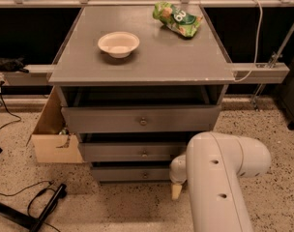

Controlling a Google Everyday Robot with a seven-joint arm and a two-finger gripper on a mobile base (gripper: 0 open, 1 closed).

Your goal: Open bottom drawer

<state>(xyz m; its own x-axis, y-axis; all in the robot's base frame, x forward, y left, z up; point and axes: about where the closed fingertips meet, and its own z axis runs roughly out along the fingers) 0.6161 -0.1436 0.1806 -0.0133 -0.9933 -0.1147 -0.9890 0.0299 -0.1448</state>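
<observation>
Approach step: white gripper (pixel 176 190) hung just right of the grey wooden bottom drawer (pixel 120 173) — clench state untellable; next, reach its round metal knob (pixel 145 175).
</observation>
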